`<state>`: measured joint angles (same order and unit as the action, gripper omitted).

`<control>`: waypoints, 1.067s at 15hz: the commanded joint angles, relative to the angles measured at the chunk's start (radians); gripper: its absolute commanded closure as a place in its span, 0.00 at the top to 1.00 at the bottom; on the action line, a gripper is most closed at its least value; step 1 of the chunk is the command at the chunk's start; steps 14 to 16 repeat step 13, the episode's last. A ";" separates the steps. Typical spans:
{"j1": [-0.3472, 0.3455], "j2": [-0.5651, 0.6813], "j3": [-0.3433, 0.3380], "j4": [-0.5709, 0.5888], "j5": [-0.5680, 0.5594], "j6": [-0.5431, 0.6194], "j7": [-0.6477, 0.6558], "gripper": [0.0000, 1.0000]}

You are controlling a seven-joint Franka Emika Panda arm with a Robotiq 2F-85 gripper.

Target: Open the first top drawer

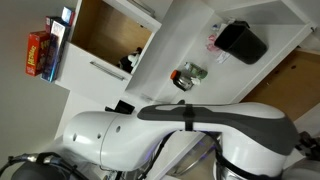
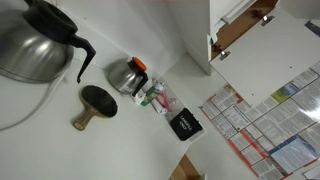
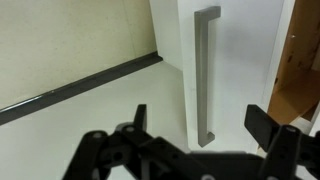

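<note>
The first top drawer [image 3: 240, 70] is a white flat front with a long slim silver bar handle [image 3: 206, 75], which stands upright in the wrist view. Brown wood [image 3: 302, 70] shows past the front's right edge. My gripper [image 3: 205, 124] is open, with one black finger on each side of the handle's lower end and a little in front of it, touching nothing. In the first exterior view the drawer shows its brown wood inside [image 1: 110, 32] [image 2: 236, 35] behind the white front. My white and grey arm [image 1: 200, 122] fills the foreground and the gripper is out of frame there.
A white counter [image 2: 60, 150] carries a steel coffee pot [image 2: 30, 40], a small kettle [image 2: 127, 75], a black round paddle [image 2: 96, 102] and a black box [image 2: 185, 125]. Printed sheets [image 2: 265, 125] lie nearby. Books [image 1: 45, 52] stand beside the drawer. A dark skirting strip [image 3: 80, 85] runs along the wall.
</note>
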<state>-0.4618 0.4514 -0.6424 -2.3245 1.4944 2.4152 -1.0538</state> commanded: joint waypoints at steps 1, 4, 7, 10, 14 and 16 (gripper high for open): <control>0.066 -0.188 -0.018 -0.116 -0.129 0.177 0.014 1.00; 0.076 -0.305 -0.003 -0.175 -0.278 0.271 0.047 1.00; 0.062 -0.392 0.019 -0.214 -0.424 0.306 0.104 1.00; 0.065 -0.353 0.010 -0.182 -0.444 0.275 0.104 1.00; 0.065 -0.365 0.010 -0.187 -0.453 0.275 0.111 1.00; 0.065 -0.365 0.010 -0.187 -0.453 0.275 0.111 1.00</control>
